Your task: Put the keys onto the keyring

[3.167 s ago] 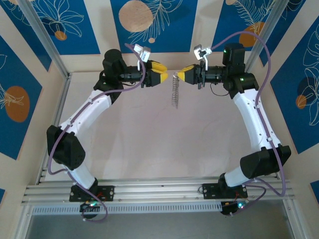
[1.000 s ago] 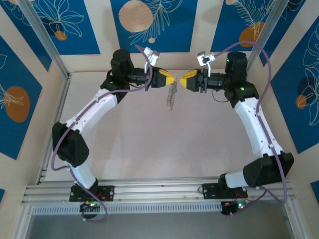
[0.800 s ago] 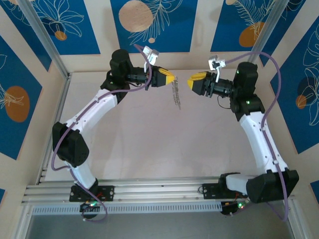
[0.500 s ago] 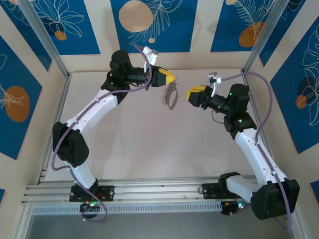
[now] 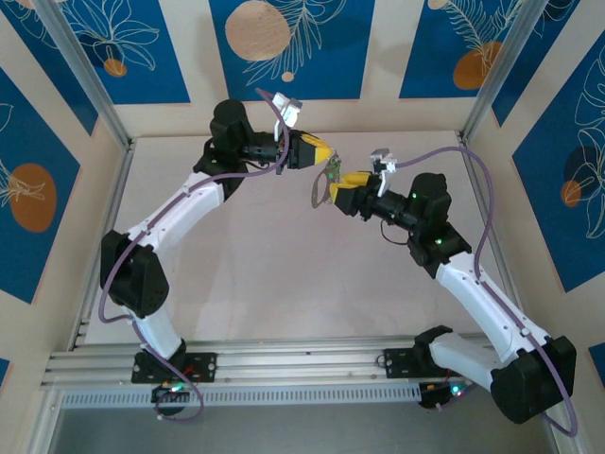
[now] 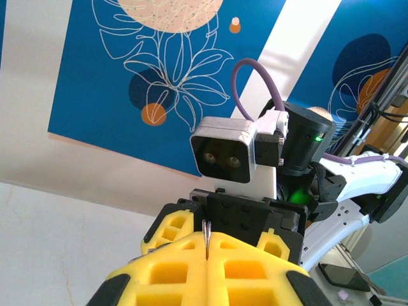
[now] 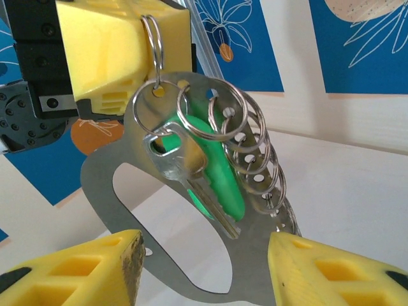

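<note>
Right claw swung in, jaws flanking keyring

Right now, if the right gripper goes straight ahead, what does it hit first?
Likely the flat grey metal keyring carrying silver keys, hanging from the left gripper, framed by the open right gripper; depth unclear.

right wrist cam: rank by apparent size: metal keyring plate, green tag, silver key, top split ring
1. keyring plate
2. green tag and silver key: look alike and overlap, so can't rank them
3. top split ring
</note>
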